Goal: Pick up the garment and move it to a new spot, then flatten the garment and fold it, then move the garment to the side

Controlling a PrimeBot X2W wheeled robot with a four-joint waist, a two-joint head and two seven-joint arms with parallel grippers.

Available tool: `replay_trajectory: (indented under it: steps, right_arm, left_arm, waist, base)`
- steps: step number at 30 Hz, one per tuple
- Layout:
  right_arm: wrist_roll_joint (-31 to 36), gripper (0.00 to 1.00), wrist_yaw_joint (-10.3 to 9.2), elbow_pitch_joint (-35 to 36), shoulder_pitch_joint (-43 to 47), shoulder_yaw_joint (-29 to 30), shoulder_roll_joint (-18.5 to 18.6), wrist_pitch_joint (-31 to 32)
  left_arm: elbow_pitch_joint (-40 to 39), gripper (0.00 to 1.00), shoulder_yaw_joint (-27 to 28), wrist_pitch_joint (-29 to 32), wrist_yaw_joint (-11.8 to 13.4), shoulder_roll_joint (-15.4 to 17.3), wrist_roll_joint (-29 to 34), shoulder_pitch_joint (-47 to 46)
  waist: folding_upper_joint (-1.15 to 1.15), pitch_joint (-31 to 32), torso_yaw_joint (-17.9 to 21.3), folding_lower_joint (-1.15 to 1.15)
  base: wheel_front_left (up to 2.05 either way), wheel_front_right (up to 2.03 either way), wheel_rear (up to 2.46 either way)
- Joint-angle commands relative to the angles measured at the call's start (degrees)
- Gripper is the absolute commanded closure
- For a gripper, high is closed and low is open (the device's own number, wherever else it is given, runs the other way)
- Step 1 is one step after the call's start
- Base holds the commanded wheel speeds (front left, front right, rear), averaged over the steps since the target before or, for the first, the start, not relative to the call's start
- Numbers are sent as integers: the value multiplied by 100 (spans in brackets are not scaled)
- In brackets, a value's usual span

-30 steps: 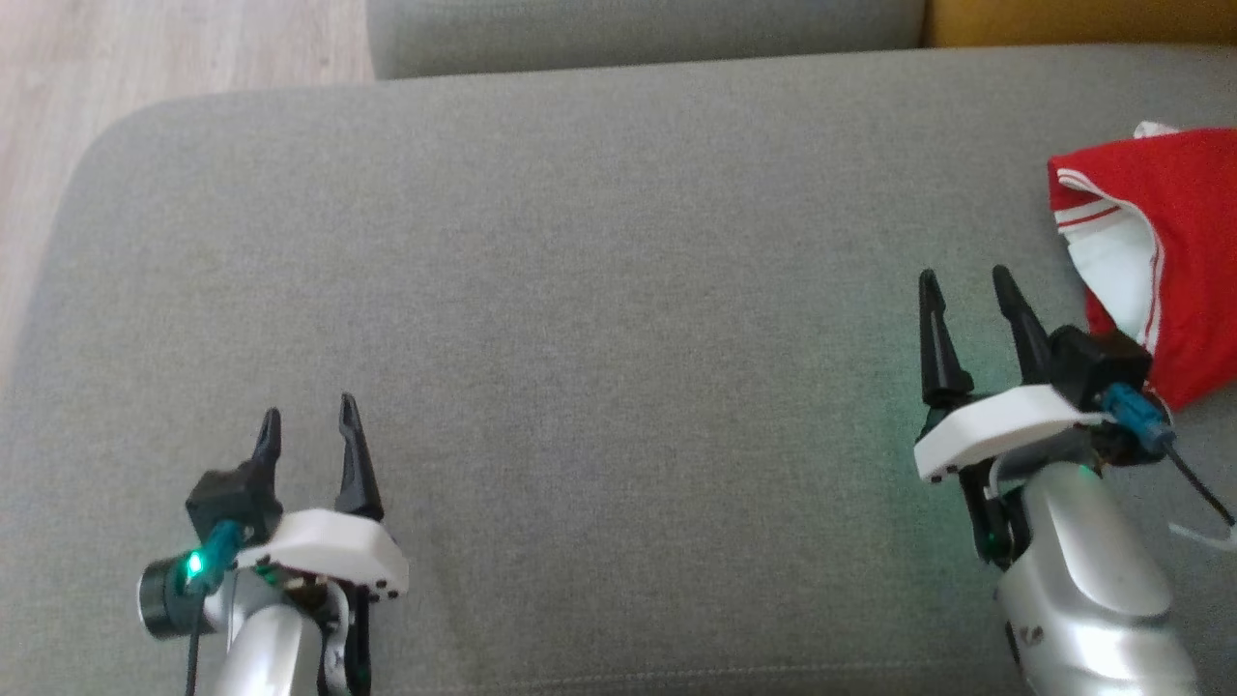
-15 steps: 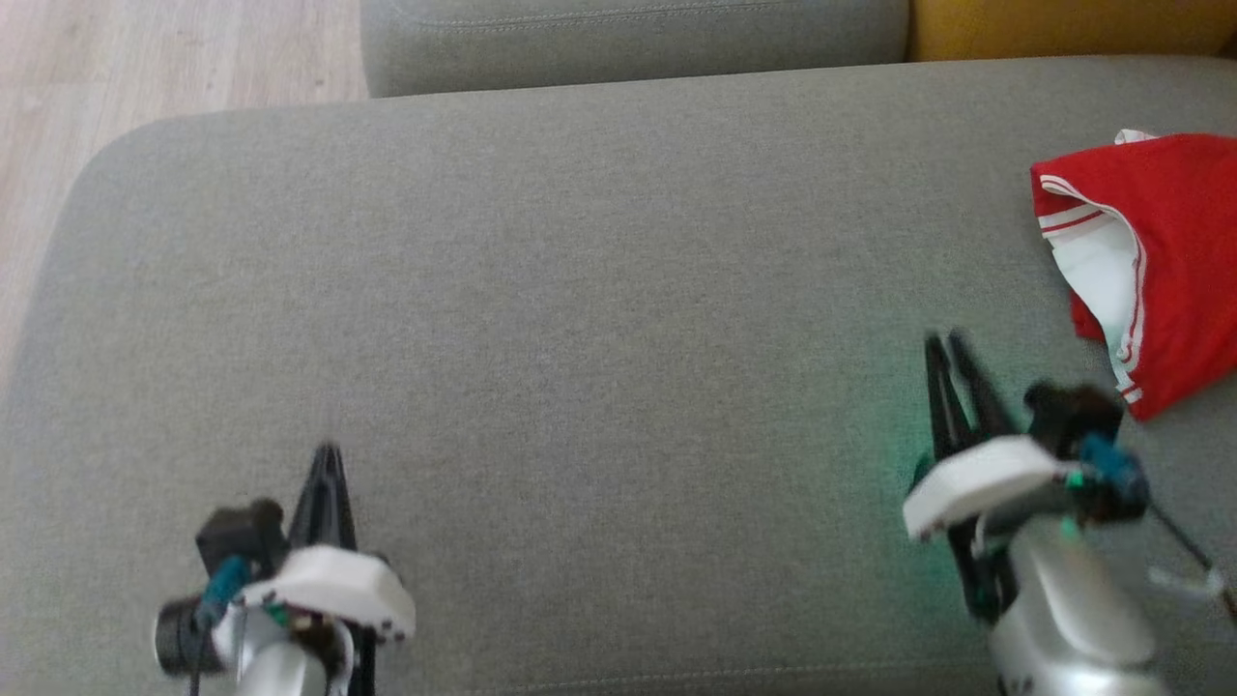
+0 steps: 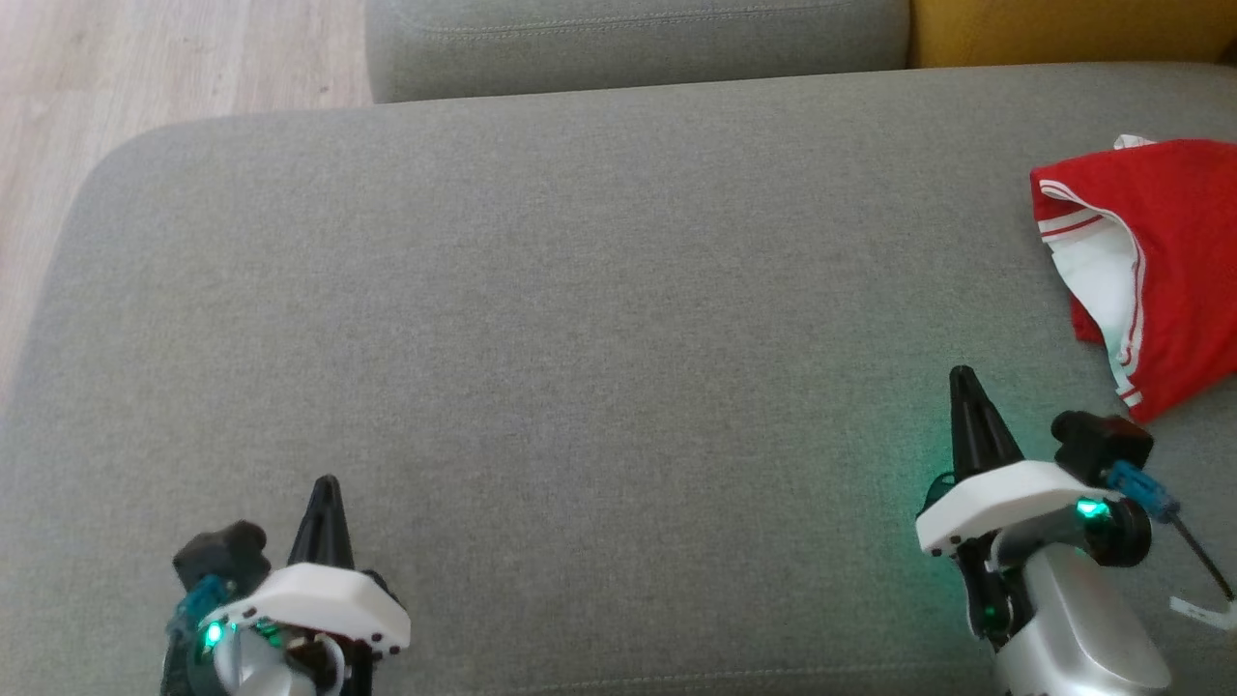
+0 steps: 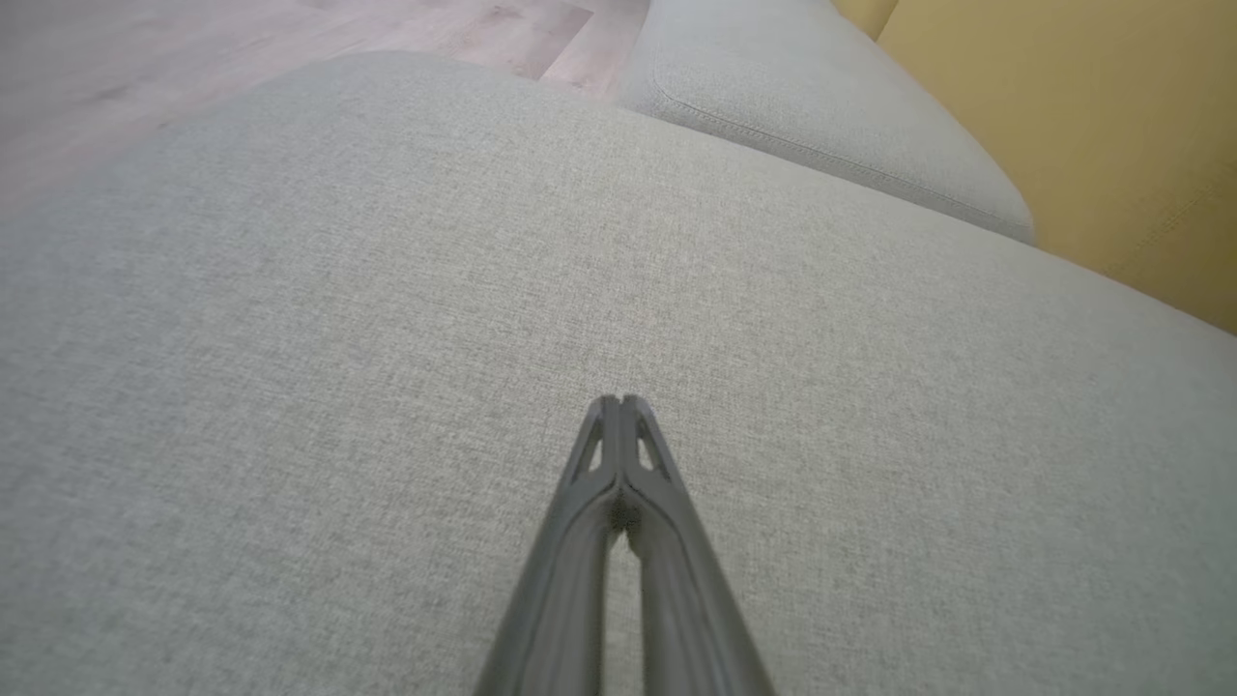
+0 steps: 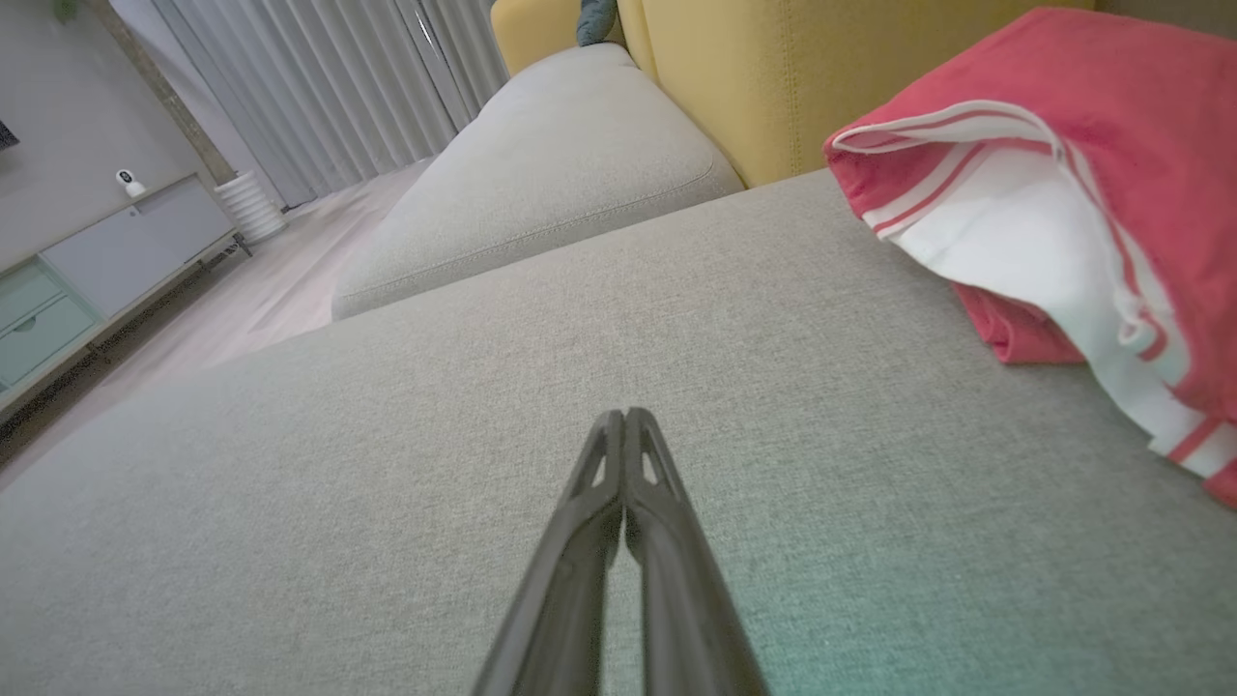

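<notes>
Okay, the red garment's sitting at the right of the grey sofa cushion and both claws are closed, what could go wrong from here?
1. The right claw is shut and empty; reaching in without opening, it would likely shove the red garment instead of gripping it.
2. The garment lies folded over itself, white inside showing, so one pinch may catch several layers.
3. It runs off the head view's right edge, far from the left claw; two-handed flattening could be awkward.
</notes>
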State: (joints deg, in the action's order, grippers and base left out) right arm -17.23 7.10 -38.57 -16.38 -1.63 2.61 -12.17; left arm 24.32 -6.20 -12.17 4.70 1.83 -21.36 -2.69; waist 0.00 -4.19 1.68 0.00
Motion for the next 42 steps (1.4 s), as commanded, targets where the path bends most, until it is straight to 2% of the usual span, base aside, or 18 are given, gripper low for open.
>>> replay_trajectory:
  steps: [1,42]
  right_arm:
    - [-182,100,5,249,-201,19,30,32]
    - [-2859,100,17,1063,251,305,29,698]
  left_arm:
    - [-208,100,126,25,-37,37,-156,-247]
    - [-510,100,543,696,-469,62,-2691,-282]
  waist:
    - [0,5,-2,0]
    - [0,150,-63,0]
  base:
    - [0,0,0]
    - [0,0,0]
